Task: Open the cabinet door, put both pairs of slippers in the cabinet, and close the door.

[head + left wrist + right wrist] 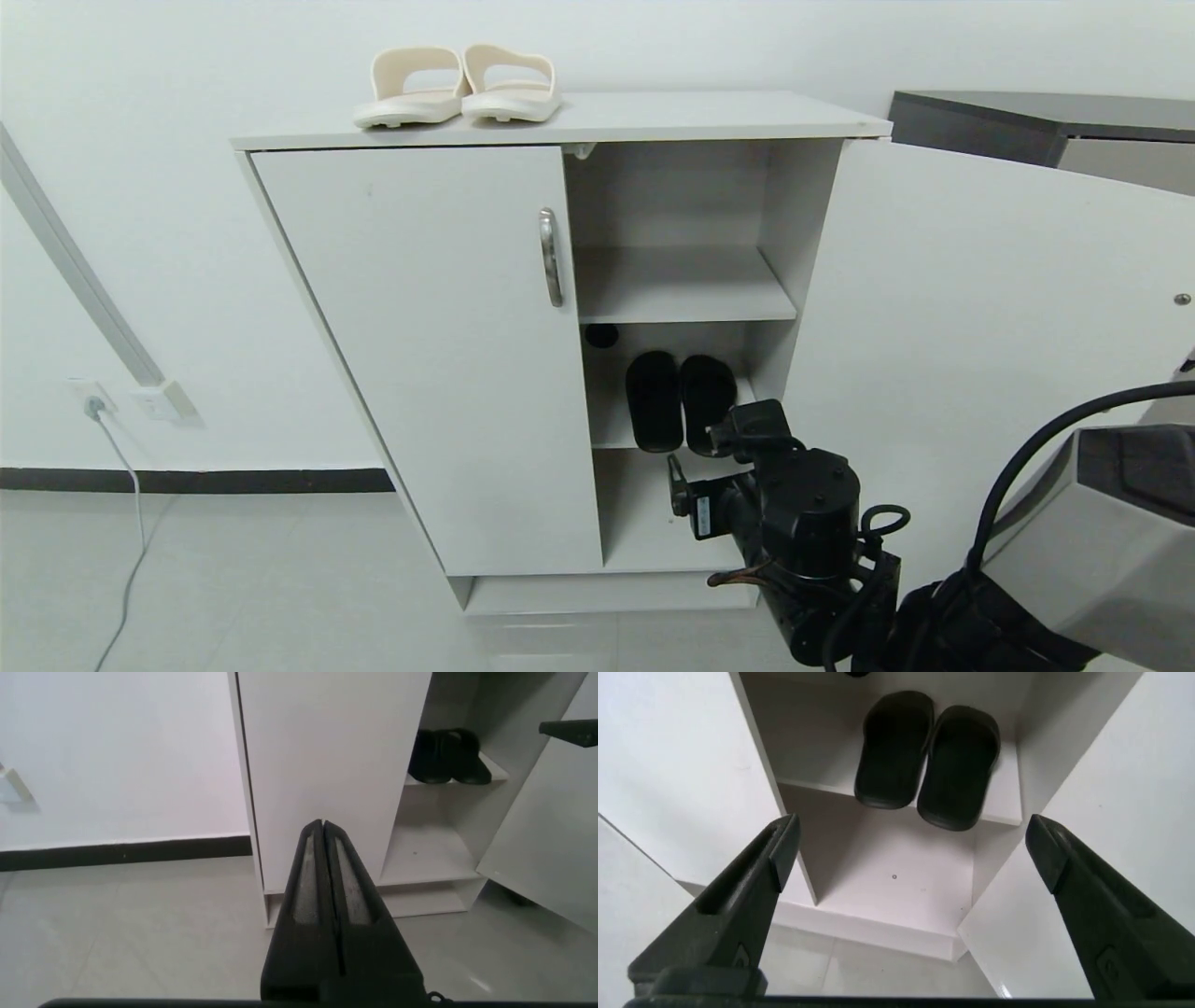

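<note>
- Standing against the wall, the white cabinet is boxy, smooth and matte; its right door is swung wide, and the left door is closed.
- Black slippers, rounded and matte, lie side by side on the second shelf down.
- Cream slippers sit on the cabinet top.
- Right gripper faces the open bay, fingers spread apart.
- Left gripper has its fingers pressed together, holding nothing.
</note>
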Motion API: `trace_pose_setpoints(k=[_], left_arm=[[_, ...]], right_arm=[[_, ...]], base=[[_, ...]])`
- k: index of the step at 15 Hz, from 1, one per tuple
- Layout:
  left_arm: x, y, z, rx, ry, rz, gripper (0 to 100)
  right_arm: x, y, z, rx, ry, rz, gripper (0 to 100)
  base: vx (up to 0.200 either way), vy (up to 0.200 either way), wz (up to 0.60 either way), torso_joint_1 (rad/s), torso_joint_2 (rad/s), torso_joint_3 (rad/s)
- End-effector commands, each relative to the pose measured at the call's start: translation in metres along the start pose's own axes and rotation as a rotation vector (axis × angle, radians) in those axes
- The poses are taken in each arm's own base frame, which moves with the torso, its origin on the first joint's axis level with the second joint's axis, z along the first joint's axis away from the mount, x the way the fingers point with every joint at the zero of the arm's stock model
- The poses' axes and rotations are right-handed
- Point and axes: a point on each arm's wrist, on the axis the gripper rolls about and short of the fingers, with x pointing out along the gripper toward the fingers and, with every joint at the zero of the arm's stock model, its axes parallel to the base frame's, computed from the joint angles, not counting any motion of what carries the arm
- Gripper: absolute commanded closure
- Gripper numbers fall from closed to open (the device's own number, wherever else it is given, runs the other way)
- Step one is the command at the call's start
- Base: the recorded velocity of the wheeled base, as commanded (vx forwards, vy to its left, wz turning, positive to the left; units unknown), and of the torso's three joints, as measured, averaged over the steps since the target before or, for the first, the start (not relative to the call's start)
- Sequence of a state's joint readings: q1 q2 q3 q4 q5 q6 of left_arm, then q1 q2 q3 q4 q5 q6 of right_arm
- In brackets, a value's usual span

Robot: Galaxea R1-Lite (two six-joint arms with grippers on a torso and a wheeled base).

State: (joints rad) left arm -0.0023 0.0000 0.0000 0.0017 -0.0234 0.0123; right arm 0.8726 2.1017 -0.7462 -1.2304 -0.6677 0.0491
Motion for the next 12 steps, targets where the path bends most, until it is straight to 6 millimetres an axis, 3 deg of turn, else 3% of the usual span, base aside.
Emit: trace_pose_setpoints(k=[1, 12], left_arm=[[0.0, 0.0, 0.0, -0.002, 0.0, 0.003, 100], [0.0, 0.0001, 0.0, -0.003, 0.0, 0.001, 100]], right_arm=[[-0.0005, -0.0003, -0.0017, -0.004, 0.005, 0.0, 0], [-0.0025, -0.0021, -0.005, -0.014, 0.014, 0.0, 0]], base=[[0.0, 0.2, 0.0, 0.002, 0.0, 0.007], [0.0, 0.2, 0.0, 0.005, 0.0, 0.005]])
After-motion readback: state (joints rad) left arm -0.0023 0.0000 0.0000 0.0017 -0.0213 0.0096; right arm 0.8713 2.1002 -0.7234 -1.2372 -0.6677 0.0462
